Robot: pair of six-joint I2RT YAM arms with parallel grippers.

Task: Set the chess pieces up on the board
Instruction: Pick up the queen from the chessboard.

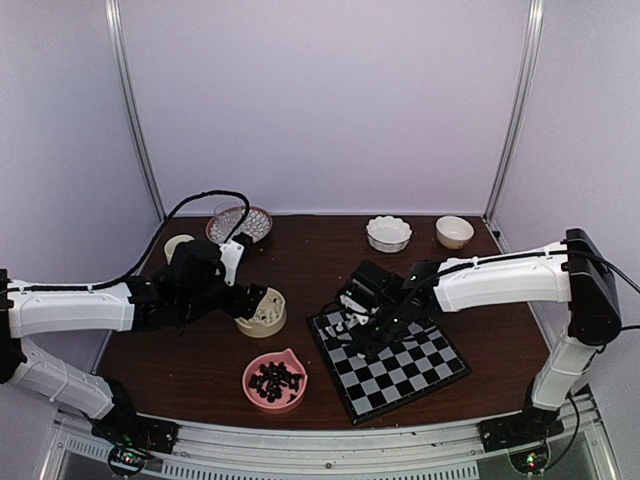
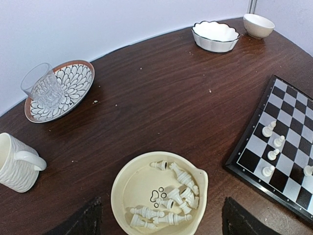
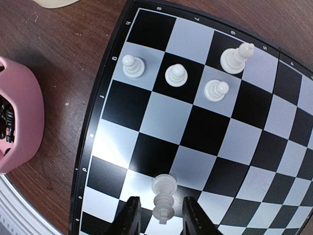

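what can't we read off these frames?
- Top view: the white right arm covers the occupied corner of the black-and-white checked chessboard.
- Right wrist view: the bottom edge cuts the right hand; grip on the cream-white chess piece between its fingers is unclear.
- Top view: black chessmen in the pink bowl are too small to identify.
- Left wrist view: the right edge crops the chessboard.

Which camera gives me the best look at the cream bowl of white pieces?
Left wrist: the cream bowl fills the foreground, with its white pieces distinct. Top external shows it small, contents unclear. Right wrist catches at most a cream sliver at its top edge.
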